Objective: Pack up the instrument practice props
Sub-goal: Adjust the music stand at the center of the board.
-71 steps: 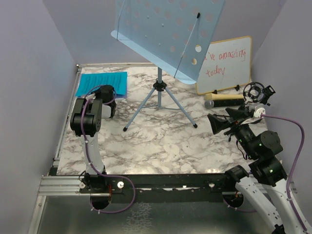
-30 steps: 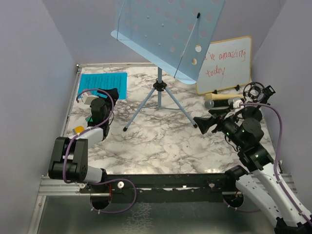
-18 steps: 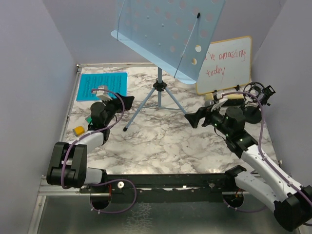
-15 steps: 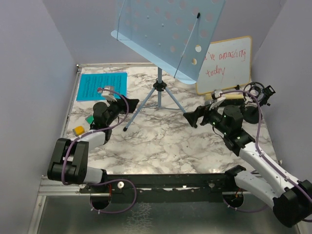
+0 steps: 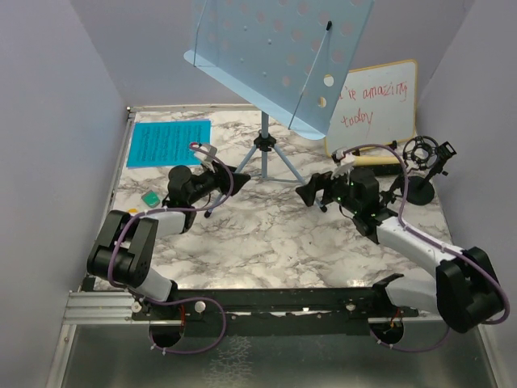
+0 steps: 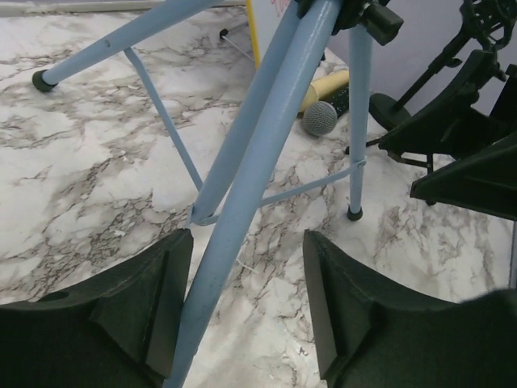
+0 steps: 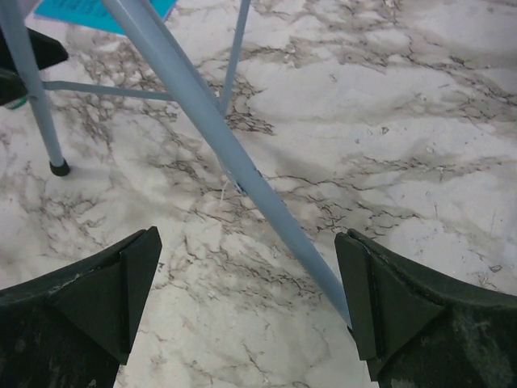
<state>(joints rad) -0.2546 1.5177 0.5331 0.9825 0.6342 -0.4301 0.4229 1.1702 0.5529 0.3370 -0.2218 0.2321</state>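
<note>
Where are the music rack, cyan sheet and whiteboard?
music rack [image 5: 275, 56], top external view, on its perforated blue panel.
cyan sheet [image 5: 166, 143], top external view, middle of the sheet.
whiteboard [image 5: 380, 109], top external view, on its white writing face.

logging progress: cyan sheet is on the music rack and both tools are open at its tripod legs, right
Not quite: the cyan sheet lies flat on the table, not on the music rack, as the top external view shows. The rest holds.
</note>
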